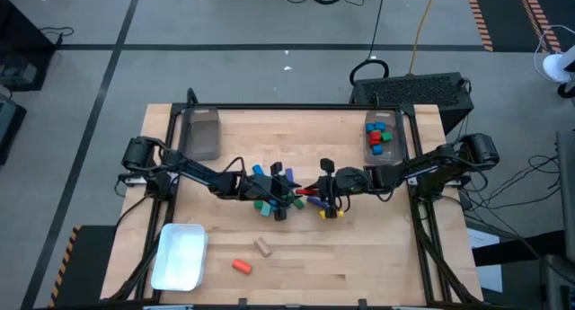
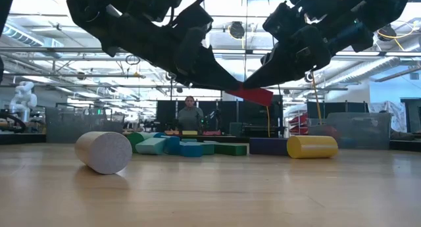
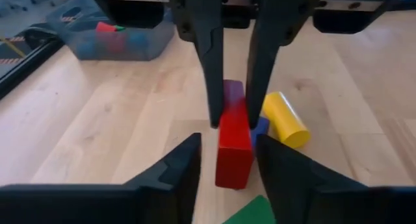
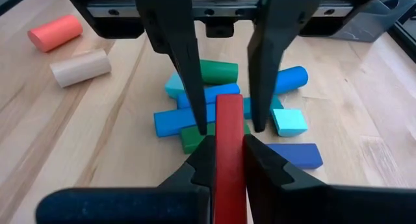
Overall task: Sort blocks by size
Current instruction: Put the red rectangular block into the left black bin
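Observation:
A red bar (image 2: 253, 95) hangs in the air between my two grippers, above a pile of blocks (image 1: 269, 198) at the table's middle. My right gripper (image 4: 227, 138) is shut on the end of the bar that faces the table's right. My left gripper (image 3: 229, 139) stands open with one finger on each side of the bar's other end (image 4: 229, 102); a gap shows beside at least one finger. Under them lie blue bars (image 4: 175, 120), a green cylinder (image 4: 218, 71), light blue cubes (image 4: 289, 122) and a yellow cylinder (image 3: 286, 119). My right gripper pinches the red bar's two long sides (image 4: 229, 156) between its two fingers (image 4: 195, 172), at the end toward the table's right. The fingers come from the table's right, slanting a little downward, and lie along the bar. The bar is lifted clear of the pile, nearly level.
A tan cylinder (image 1: 262, 247) and an orange cylinder (image 1: 241, 266) lie apart near the front edge. A clear bin (image 1: 382, 137) with blocks stands at the far right, another clear bin (image 1: 201, 132) at the far left, and a white tray (image 1: 180, 256) at the near left.

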